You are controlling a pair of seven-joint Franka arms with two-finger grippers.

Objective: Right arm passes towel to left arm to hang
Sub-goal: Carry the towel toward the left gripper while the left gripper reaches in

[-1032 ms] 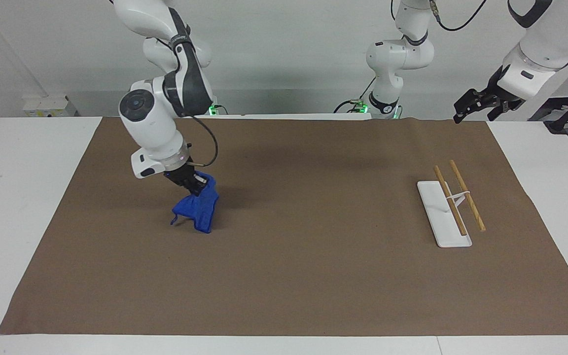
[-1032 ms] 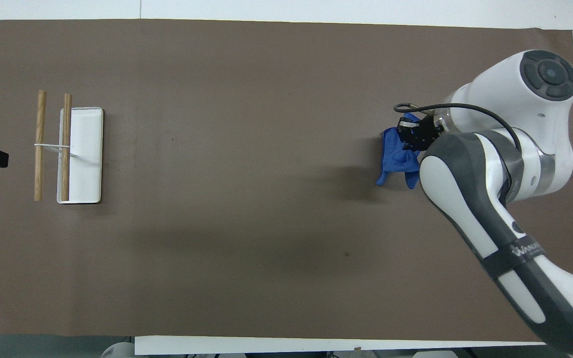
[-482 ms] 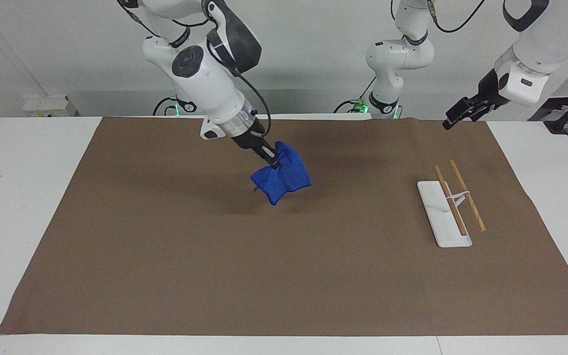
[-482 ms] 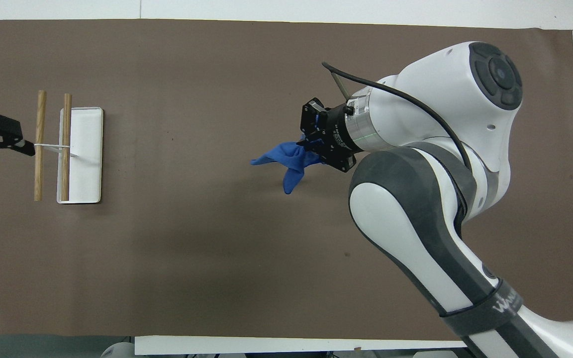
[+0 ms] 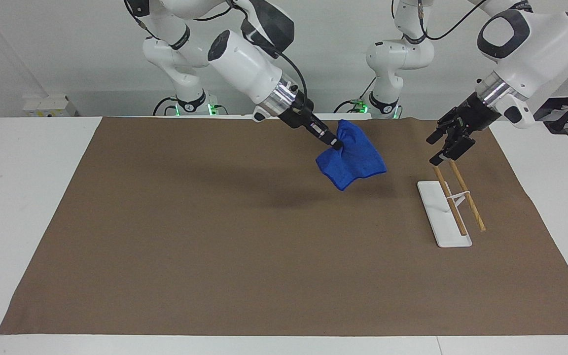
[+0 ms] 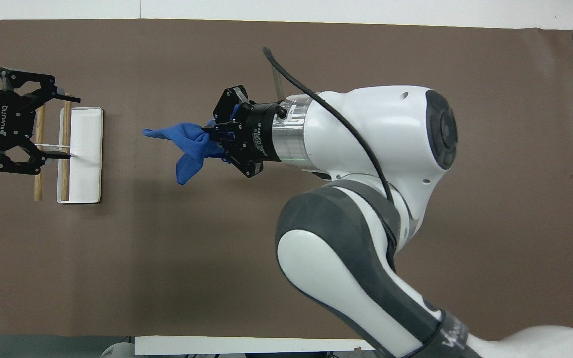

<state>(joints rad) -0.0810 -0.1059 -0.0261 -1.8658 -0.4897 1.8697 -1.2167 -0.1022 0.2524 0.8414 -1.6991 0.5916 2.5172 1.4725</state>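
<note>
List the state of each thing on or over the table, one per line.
Towel: off the table, hanging bunched from right pincer.
Right pincer: shut on towel.
Left pincer: open, empty, over the rack.
Towel rack: upright on its white base, both wooden bars bare.

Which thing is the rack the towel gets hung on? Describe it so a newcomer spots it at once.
Start at the brown mat covering the table and go to the left arm's end. There, under the open left gripper, stands the rack: a flat white base plate carrying two parallel wooden rods on a thin white bracket. It is the only object standing on the mat; the blue towel hangs in the air from the shut right gripper.
</note>
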